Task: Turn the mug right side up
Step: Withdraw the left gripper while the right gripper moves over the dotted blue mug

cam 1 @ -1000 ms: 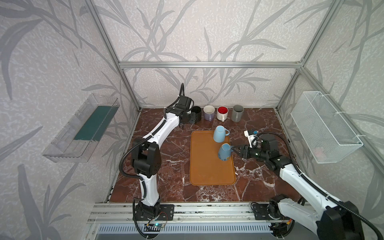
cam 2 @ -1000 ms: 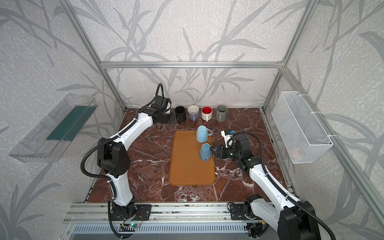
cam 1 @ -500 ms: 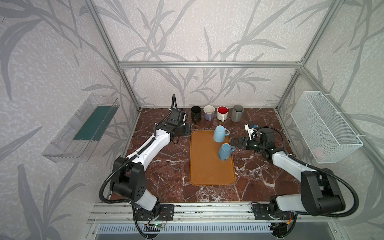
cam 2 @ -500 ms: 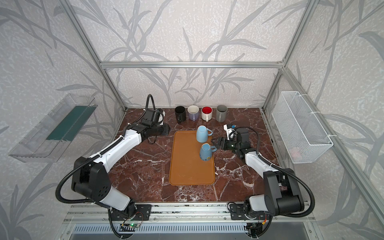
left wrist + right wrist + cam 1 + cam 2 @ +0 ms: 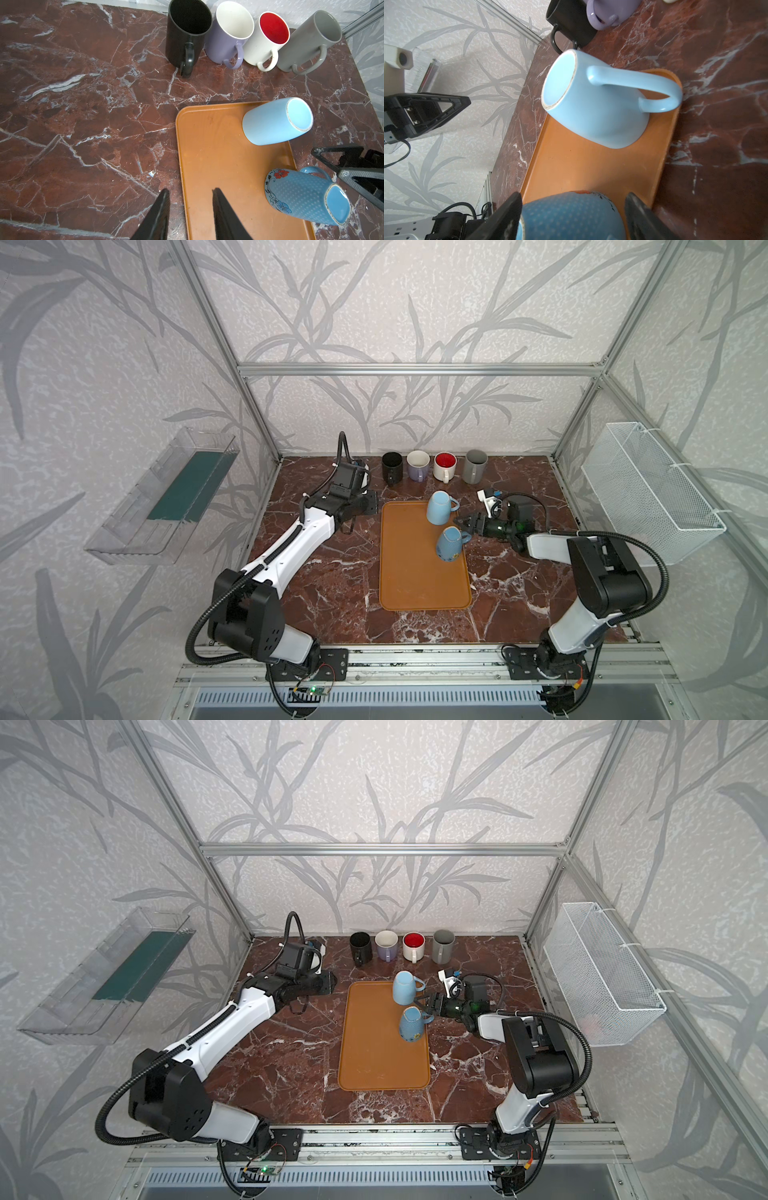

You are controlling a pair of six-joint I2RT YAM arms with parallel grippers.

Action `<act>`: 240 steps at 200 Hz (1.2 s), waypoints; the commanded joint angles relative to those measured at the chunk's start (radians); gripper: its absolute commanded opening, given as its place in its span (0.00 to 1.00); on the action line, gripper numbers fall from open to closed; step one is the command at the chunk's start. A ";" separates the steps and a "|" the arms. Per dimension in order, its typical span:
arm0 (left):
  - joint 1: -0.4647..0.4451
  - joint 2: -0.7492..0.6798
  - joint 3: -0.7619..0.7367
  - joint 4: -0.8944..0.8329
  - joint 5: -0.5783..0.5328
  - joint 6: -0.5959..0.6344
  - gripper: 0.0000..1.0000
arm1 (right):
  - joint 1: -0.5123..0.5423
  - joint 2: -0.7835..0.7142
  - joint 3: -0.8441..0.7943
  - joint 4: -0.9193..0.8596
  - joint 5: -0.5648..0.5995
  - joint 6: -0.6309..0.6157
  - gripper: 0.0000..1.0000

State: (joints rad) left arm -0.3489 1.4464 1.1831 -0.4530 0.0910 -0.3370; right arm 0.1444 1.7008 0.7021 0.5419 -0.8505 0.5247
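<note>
**Progress.** Four mugs are found mouth up in a row at the back of the marble table (image 5: 332, 572): a black mug (image 5: 392, 466), a lilac mug (image 5: 417, 464), a white mug (image 5: 444, 466) with a red inside, and a grey mug (image 5: 475, 466). Two mugs are left inverted on the orange tray (image 5: 415, 580). A plain blue mug (image 5: 440, 508) is set at the tray's far right corner. A dotted blue mug (image 5: 448, 545) is set just nearer along the right edge, with its handle turned toward the right arm. The task is judged unfinished, since neither blue mug has been turned and no lift has begun.

**Grippers.** The right gripper (image 5: 461, 522) is placed at the handle side of the dotted blue mug. In the right wrist view its jaws are seen spread wide to either side of the mug's body, and no clamping is evident. The left gripper (image 5: 190, 190) is held over the table by the tray's far left corner. Its jaws are parted a little, with nothing between them.

**Changes noted.** One second earlier the left gripper was at the black mug in the back row. It is now withdrawn to the tray corner, and that mug is left upright. The right arm's posture is altered, but its gripper is found at the same dotted blue mug. Neither blue mug is seen displaced.
</note>
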 commanded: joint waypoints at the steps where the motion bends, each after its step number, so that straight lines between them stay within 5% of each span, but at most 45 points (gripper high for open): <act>1: -0.004 -0.046 -0.012 0.001 -0.028 -0.017 0.38 | 0.004 -0.015 -0.032 0.077 -0.044 0.029 0.78; 92: -0.005 -0.064 -0.011 -0.007 -0.023 -0.017 0.38 | 0.055 -0.239 -0.177 -0.032 -0.013 0.003 0.78; 170: -0.009 -0.086 -0.027 -0.005 -0.024 -0.026 0.38 | 0.149 -0.465 -0.187 -0.338 0.170 -0.165 0.78; 240: -0.013 -0.121 -0.046 -0.010 -0.031 -0.030 0.38 | 0.184 -0.482 -0.102 -0.516 0.342 -0.354 0.80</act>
State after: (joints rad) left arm -0.3553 1.3617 1.1580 -0.4541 0.0776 -0.3531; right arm 0.3019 1.2335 0.5514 0.1280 -0.6258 0.2897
